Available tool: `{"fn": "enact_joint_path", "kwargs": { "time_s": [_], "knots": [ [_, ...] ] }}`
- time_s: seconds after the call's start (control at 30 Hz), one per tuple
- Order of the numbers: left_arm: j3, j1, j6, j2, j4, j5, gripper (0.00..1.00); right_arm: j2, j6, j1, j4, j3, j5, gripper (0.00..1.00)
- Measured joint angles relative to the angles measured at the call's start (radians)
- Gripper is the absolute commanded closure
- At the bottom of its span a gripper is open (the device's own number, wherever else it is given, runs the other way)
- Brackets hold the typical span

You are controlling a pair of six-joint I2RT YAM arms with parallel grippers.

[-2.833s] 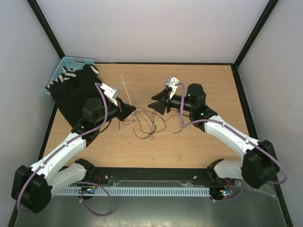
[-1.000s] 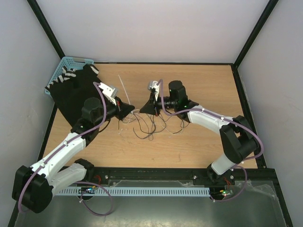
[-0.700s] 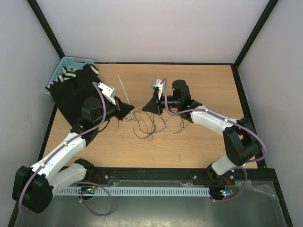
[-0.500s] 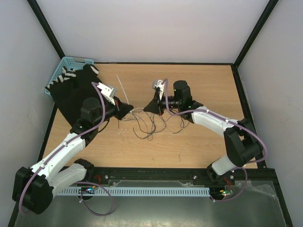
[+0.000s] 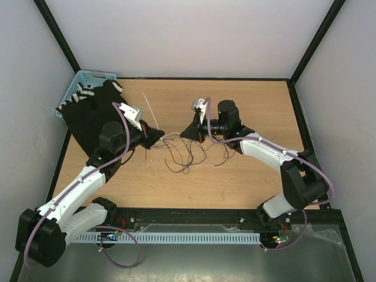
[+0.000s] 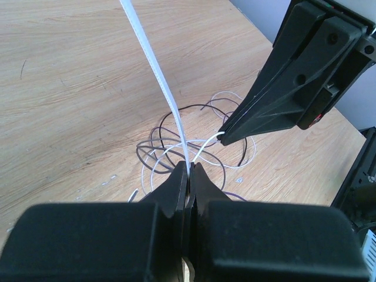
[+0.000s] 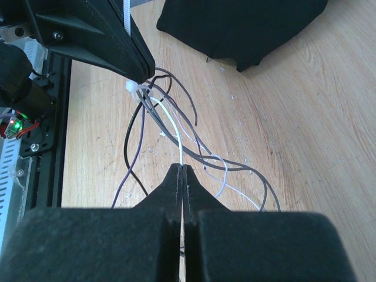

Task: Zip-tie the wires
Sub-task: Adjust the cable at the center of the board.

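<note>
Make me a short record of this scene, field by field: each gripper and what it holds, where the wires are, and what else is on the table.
left gripper: shut on flat white plastic strip
right gripper: shut on thin white strand
wires: thin dark strands, looped on wooden table between both grippers
also on table: black cloth, blue basket, far left

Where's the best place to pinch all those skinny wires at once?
Probably the neck of the wires, right beside the left pincer that pinches the white strip. There the strands run together. The right pincer pinches one white strand nearby. Come from above with jaws across them; farther out they spread into separate loops.
</note>
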Motion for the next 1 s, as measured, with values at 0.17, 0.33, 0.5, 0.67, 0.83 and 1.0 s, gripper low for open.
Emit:
{"fn": "enact_joint_path", "kwargs": {
  "time_s": [0.17,0.33,0.5,0.67,0.83,1.0],
  "knots": [
    [-0.006,0.006,-0.003,-0.001,-0.005,-0.001,1.0,-0.027,0.0,-0.016,-0.006,-0.018,0.013,1.0],
    [-0.006,0.008,-0.007,-0.006,-0.01,-0.002,1.0,-0.032,0.005,-0.023,-0.005,-0.027,0.019,1.0],
    [-0.006,0.012,-0.008,-0.01,-0.011,-0.002,1.0,-0.032,0.014,-0.026,0.003,-0.036,0.019,1.0],
    [-0.006,0.012,-0.011,-0.011,-0.012,-0.001,1.0,-0.032,0.031,-0.026,0.013,-0.04,0.01,0.79],
    [-0.006,0.012,-0.011,-0.011,-0.013,-0.001,1.0,-0.032,0.05,-0.027,0.014,-0.04,-0.003,0.52],
    [-0.006,0.012,-0.011,-0.011,-0.014,0.0,1.0,-0.048,0.157,-0.027,0.022,-0.039,-0.002,0.39]
  ]
}}
